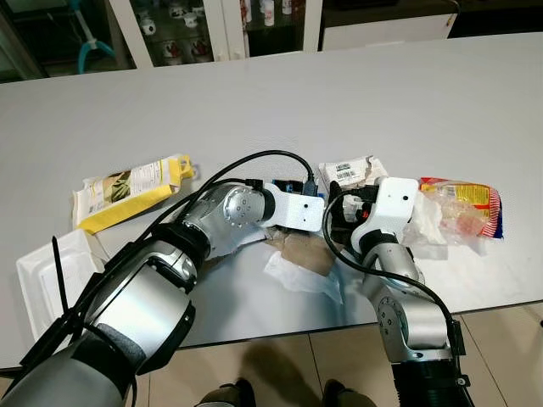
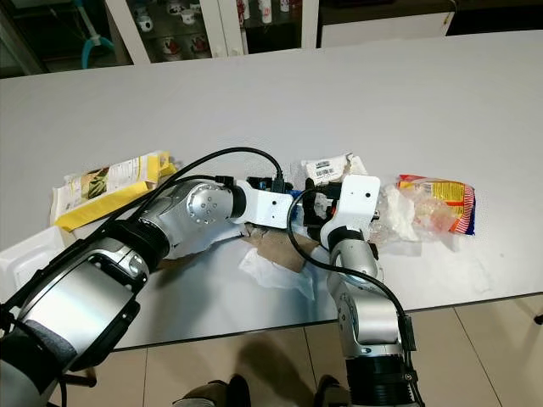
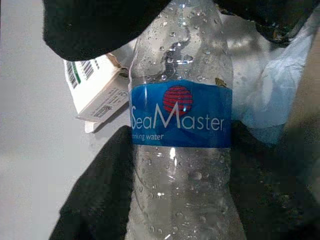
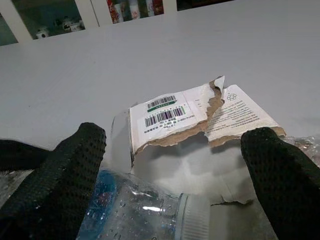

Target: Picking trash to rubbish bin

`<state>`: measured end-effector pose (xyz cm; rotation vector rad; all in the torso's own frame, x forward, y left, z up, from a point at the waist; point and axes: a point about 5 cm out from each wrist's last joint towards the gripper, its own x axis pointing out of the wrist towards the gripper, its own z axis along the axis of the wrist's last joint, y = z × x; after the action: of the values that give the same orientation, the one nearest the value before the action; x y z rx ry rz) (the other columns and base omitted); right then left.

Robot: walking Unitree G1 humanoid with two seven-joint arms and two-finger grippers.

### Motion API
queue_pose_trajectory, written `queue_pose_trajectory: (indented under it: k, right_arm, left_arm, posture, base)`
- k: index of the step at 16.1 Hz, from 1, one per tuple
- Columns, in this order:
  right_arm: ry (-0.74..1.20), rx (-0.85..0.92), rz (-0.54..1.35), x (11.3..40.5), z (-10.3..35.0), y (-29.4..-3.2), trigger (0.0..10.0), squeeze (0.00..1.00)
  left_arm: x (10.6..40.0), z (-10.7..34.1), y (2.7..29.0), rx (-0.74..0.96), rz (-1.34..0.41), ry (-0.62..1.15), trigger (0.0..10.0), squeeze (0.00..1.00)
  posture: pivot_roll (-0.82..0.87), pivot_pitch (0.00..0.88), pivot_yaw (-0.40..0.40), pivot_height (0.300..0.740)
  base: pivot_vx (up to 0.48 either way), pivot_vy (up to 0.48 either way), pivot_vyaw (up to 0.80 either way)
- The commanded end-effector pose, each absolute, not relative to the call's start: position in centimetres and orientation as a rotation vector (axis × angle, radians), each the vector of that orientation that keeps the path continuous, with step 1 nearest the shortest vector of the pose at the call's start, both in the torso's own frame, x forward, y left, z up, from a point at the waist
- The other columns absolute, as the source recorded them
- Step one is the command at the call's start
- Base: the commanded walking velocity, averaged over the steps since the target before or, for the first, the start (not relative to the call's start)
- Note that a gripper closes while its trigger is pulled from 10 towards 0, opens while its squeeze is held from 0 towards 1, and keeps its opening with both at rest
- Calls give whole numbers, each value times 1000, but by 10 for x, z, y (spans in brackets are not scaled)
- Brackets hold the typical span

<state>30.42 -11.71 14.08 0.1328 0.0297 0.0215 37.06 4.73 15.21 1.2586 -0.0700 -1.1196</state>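
Note:
A clear SeaMaster water bottle (image 3: 180, 150) with a blue label lies on the white table (image 1: 339, 93). My left gripper (image 3: 182, 140) is shut on it, one black finger (image 3: 100, 190) pressed to each side. My right gripper (image 4: 172, 150) is open and points towards the back of the table, its fingers (image 4: 60, 175) spread either side of the bottle's white cap (image 4: 195, 217). Both grippers meet near the table's front middle (image 1: 335, 199). Just beyond them lies a torn white cardboard box (image 4: 170, 117) with barcodes.
Other trash lies around: a yellow and white packet (image 1: 127, 191) to the left, a white foam tray (image 1: 42, 275) at the front left edge, a noodle packet (image 1: 465, 208) to the right, crumpled white wrapping (image 1: 301, 275) and brown cardboard (image 1: 297, 248) under my arms. Cabinets stand behind the table.

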Motion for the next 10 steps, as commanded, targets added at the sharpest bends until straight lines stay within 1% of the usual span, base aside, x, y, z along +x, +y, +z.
queue_pose_trajectory:
  k: [1, 3, 4, 5, 6, 8, 9, 10]
  right_arm:
    - [33, 138, 29, 302, 141, -116, 10000, 0]
    - [35, 135, 29, 302, 141, -117, 10000, 0]
    - [35, 135, 28, 303, 141, -117, 10000, 0]
    - [32, 134, 26, 303, 142, -118, 10000, 0]
    - [30, 134, 22, 304, 142, -119, 10000, 0]
    - [26, 128, 23, 306, 143, -121, 10000, 0]
    - [25, 127, 23, 307, 144, -122, 10000, 0]
    - [22, 122, 29, 310, 145, -122, 10000, 0]
  left_arm:
    - [355, 105, 69, 1301, -1224, 179, 0, 0]
    - [359, 108, 70, 1308, -1177, 155, 0, 0]
    - [361, 110, 70, 1307, -1149, 139, 3059, 0]
    - [369, 124, 70, 1257, -1045, 74, 10000, 0]
    - [377, 139, 71, 1193, -959, 12, 10000, 0]
    - [391, 180, 85, 1051, -824, -110, 10000, 0]
    - [393, 188, 88, 1030, -801, -129, 10000, 0]
    - [402, 230, 107, 978, -633, -259, 10000, 0]
  posture:
    - [-60, 193, 76, 740]
    - [-60, 190, 73, 740]
    - [-63, 189, 73, 740]
    - [-66, 183, 70, 740]
    - [-65, 181, 65, 740]
    - [-62, 171, 52, 740]
    - [-62, 171, 52, 740]
    - [-47, 157, 40, 740]
  base:
    - [0, 0, 0]
    - [0, 0, 0]
    - [0, 0, 0]
    - [0, 0, 0]
    - [0, 0, 0]
    - [0, 0, 0]
    - [0, 0, 0]
    - [0, 0, 0]
